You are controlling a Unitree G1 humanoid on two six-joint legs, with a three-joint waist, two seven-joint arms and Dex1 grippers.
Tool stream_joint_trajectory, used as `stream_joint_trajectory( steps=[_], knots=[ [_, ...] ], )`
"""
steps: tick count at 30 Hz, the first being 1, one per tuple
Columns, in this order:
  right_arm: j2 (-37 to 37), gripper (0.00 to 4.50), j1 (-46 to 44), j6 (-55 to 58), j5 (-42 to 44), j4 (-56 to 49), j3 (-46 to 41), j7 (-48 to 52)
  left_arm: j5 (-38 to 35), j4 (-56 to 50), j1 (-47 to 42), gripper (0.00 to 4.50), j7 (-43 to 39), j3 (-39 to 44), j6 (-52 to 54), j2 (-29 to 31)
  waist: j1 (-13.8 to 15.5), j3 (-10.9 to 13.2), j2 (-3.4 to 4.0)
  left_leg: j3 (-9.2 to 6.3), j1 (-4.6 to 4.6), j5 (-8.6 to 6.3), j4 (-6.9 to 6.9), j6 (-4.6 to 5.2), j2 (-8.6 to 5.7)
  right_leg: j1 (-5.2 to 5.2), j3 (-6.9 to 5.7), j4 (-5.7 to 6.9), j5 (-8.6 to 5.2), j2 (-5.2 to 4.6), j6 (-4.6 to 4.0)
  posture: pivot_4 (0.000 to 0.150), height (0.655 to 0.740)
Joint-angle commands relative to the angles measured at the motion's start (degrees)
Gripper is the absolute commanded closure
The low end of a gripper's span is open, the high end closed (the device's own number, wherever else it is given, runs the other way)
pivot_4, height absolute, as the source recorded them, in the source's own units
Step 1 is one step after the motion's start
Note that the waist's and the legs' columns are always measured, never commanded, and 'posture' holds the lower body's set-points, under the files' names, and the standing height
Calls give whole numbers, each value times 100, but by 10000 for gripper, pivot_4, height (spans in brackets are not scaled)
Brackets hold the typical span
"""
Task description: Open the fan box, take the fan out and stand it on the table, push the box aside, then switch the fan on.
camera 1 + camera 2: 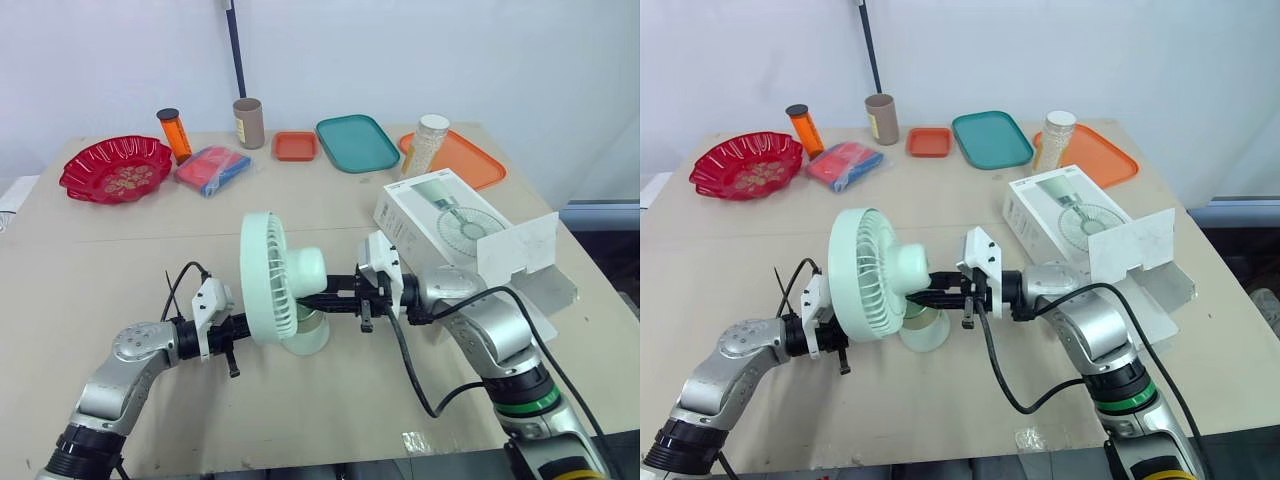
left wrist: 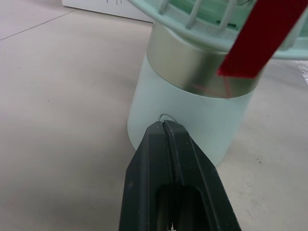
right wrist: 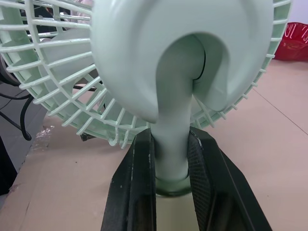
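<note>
The pale green fan (image 1: pixel 270 280) stands upright on the table (image 1: pixel 120 260), near its middle. Its round base (image 2: pixel 187 120) has a silver band, and a red tag hangs from the grille. My right gripper (image 3: pixel 171 139) comes in from the right and is shut on the fan's thin neck behind the head. My left gripper (image 2: pixel 164 126) is shut with nothing in it, and its tip touches a small ring mark on the base's side. The white fan box (image 1: pixel 445 212) lies to the right of the fan with its end flap (image 1: pixel 518 247) open.
Along the far edge stand a red bowl (image 1: pixel 115 168), an orange bottle (image 1: pixel 174 133), a brown tube (image 1: pixel 248 122), a blue and red packet (image 1: pixel 212 168), a small orange tray (image 1: pixel 295 146), a teal tray (image 1: pixel 357 142), and a jar (image 1: pixel 428 142) on an orange tray (image 1: pixel 470 160).
</note>
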Motion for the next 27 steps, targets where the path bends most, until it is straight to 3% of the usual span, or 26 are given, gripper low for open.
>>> stream_joint_trajectory(
  steps=[1,21,27],
  knots=[
    [54,41553,-50,-29,-7,-137,80,-12,-52,-153,-59,44794,-100,-46,-27,15,0,0,0,0,0,0,0,0,0,0,0,0,0,0,0,1500,7400],
    [12,41553,18,13,32,-197,72,-13,-78,-192,-26,44794,-52,-52,48,-39,0,-1,0,0,1,0,1,0,-1,1,0,2,0,0,0,1500,7400],
    [-36,41553,-36,72,153,-185,-66,47,-240,-255,43,44794,135,442,62,89,-3,-1,0,0,1,0,1,0,0,0,0,2,0,1,0,1500,7400]
  ],
)
